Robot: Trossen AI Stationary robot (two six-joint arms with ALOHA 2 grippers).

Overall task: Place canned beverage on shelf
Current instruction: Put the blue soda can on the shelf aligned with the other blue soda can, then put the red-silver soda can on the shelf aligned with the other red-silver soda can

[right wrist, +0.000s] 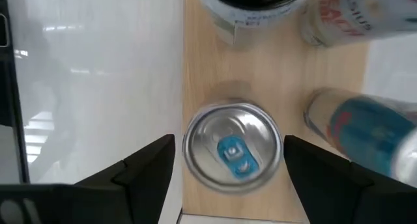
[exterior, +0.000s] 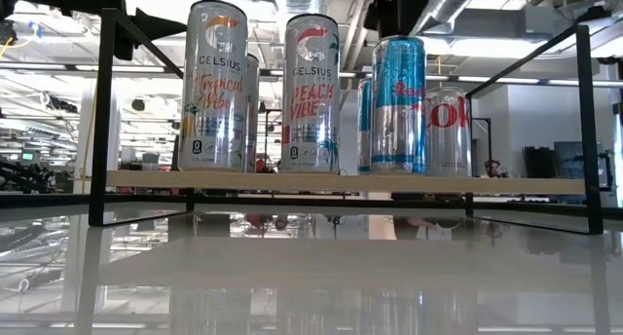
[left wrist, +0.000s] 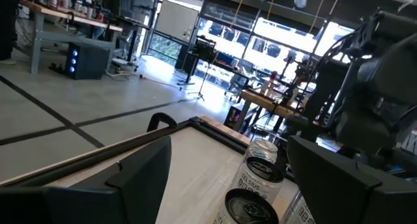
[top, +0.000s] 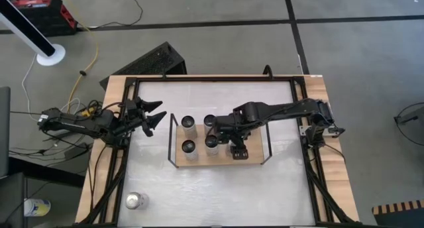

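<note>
Shelf (top: pixel 255 156) sits mid-table in the high view, light-wood board in a black wire frame. You've got four can tops visible on it at its left half: two at the far edge, two at the near edge; the right gripper (top: pixel 236 148) hangs over the board just right of them, hiding what's under it. Right end of the board is bare. One loose can (top: pixel 135 201) stands near the table's front-left corner, well apart from the shelf. Left gripper (top: pixel 154 115) waits off the shelf's left end rail, fingers spread, holding nothing.

Low view: you see the board edge-on with cans upright in a row: Celsius Tropical Vibe can (exterior: pixel 211 86), Celsius Peach Vibe can (exterior: pixel 311 93), a blue can (exterior: pixel 398 105), and a Coke can (exterior: pixel 448 130) behind it. More cans partly hidden behind. Right end of the board is free up to the rail.

Left wrist view: fingers apart, two can tops between them farther off, nearest one a dark-topped Celsius can (left wrist: pixel 249 206). The table's black rail runs across.

Right wrist view: silver can with blue tab (right wrist: pixel 233 150) stands on the wood close to the board's edge, between the spread fingers (right wrist: pixel 146 165), gaps both sides, released. Blue can (right wrist: pixel 358 129) just beside it; two more cans beyond.
</note>
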